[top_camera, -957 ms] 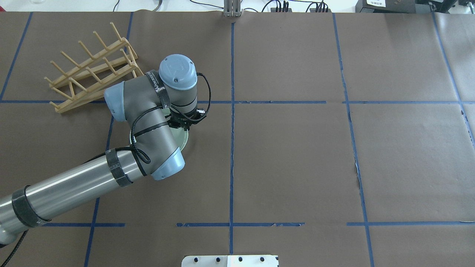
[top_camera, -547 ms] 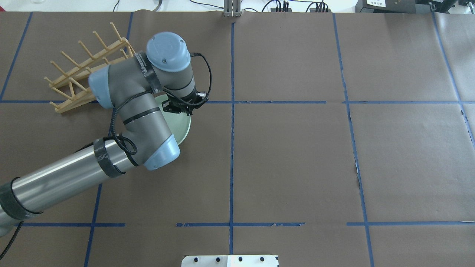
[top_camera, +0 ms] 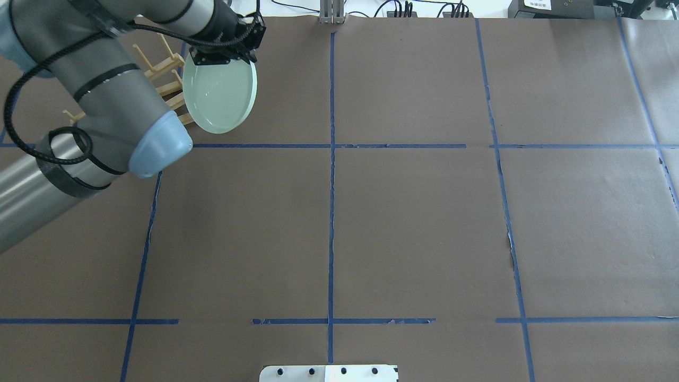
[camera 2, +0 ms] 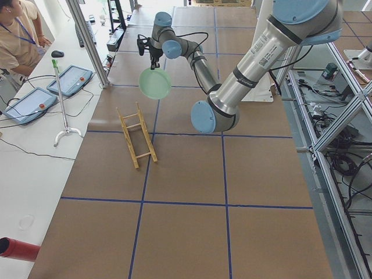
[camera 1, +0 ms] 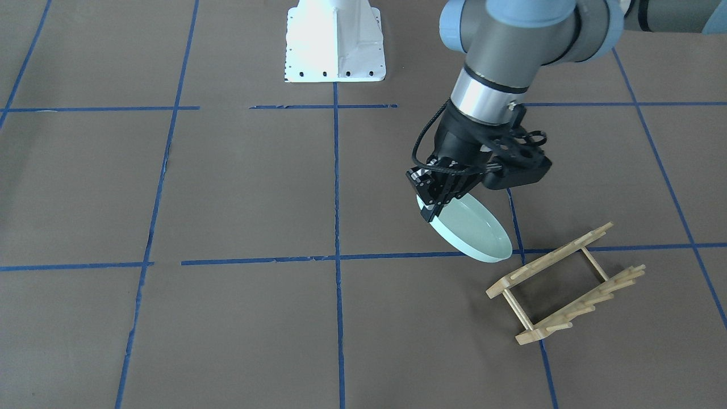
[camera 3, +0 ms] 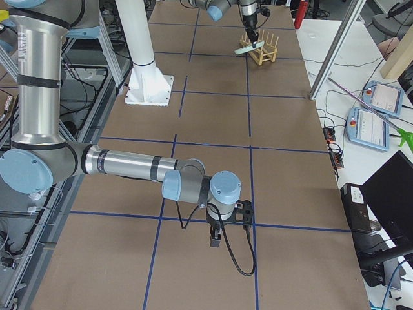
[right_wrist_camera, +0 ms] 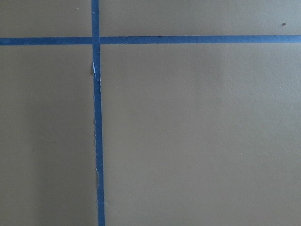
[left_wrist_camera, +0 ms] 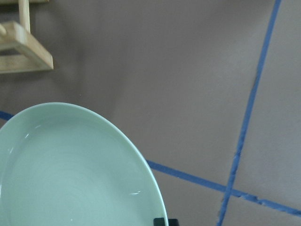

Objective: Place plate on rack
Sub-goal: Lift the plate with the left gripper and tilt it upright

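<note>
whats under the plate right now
The plate hangs tilted in the left pincer over brown table paper and a blue tape line; the rack stands beside, not under it. The paper directly beneath is hidden by the plate.

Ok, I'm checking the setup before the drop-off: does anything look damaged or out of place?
Only the brown paper table cover: it is torn along a blue tape line on the robot's right. The light-wood peg rack sits flat, and the left hand holds the round mint-green plate tilted by its rim.
</note>
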